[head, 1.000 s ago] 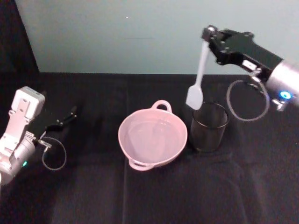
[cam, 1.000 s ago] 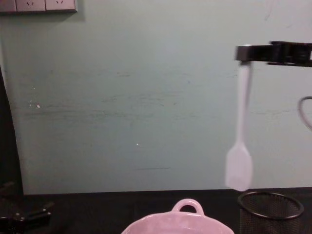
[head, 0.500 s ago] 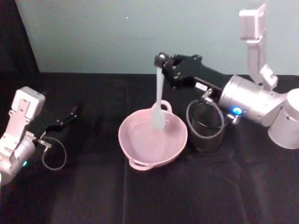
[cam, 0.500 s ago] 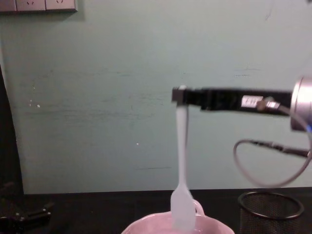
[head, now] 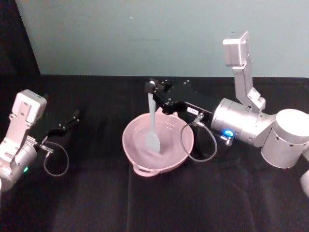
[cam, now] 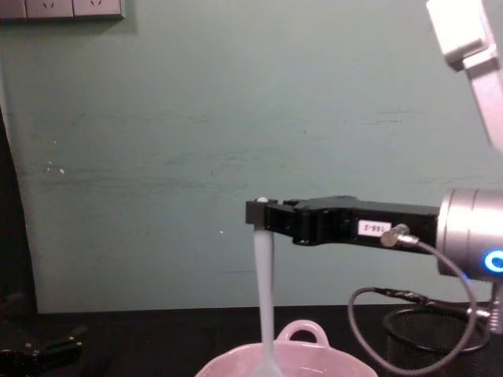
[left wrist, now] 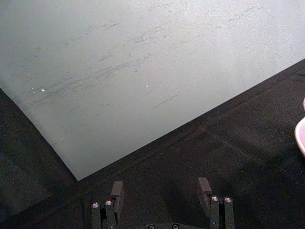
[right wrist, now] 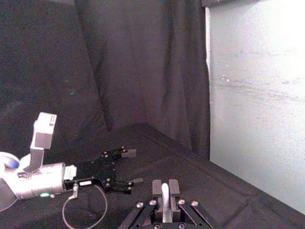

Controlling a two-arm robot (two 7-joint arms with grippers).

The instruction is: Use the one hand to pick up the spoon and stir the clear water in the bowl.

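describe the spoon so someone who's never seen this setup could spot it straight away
On the black-draped table, find the pale pink bowl at the middle, well right of the parked left gripper. The spoon hangs upright from the right gripper above it, paddle head down inside the bowl. It is the only long, slim, white thing there, set against black fingers and a round bowl.

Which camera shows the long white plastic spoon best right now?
The head view: the long white plastic spoon shows whole, hanging from the right gripper down to its paddle inside the pale pink ceramic bowl. The chest view cuts off the paddle; the right wrist view catches the handle end between the fingers.
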